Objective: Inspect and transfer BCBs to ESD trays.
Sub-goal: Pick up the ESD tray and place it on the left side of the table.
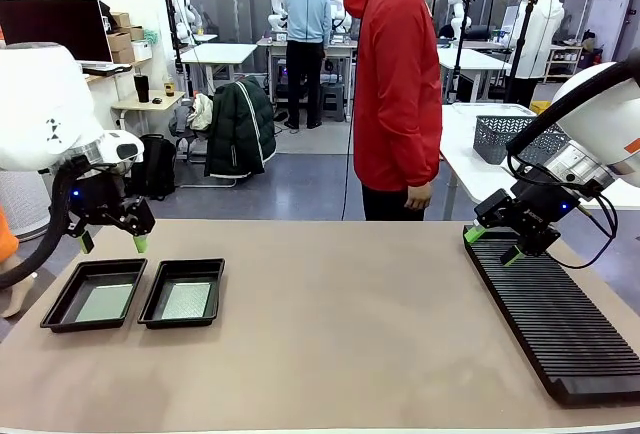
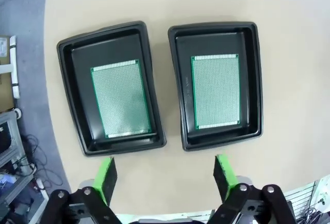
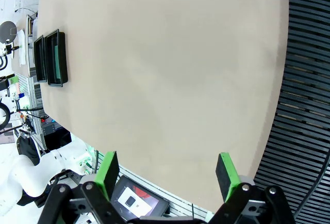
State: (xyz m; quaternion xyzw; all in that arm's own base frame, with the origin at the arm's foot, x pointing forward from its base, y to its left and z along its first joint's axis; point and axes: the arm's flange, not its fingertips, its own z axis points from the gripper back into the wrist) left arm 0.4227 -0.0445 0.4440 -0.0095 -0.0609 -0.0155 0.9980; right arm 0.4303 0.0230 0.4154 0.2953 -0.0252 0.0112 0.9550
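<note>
Two black ESD trays sit side by side at the table's left, one [image 1: 62,306] further left and one [image 1: 154,306] beside it. Each holds a green BCB lying flat, seen in the left wrist view as a board [image 2: 121,99] in one tray [image 2: 72,87] and a board [image 2: 216,91] in the other tray [image 2: 254,87]. My left gripper [image 1: 112,244] hangs open above the trays, its green fingertips [image 2: 106,175] empty. My right gripper [image 1: 494,244] is open and empty over the far end of the black rack. In the right wrist view the trays [image 3: 51,59] lie far off.
A long black ribbed rack [image 1: 555,324] lies along the table's right side. A person in a red jacket [image 1: 398,84] stands at the far edge, hand hanging down. A grey mesh basket [image 1: 505,137] sits on a white table behind.
</note>
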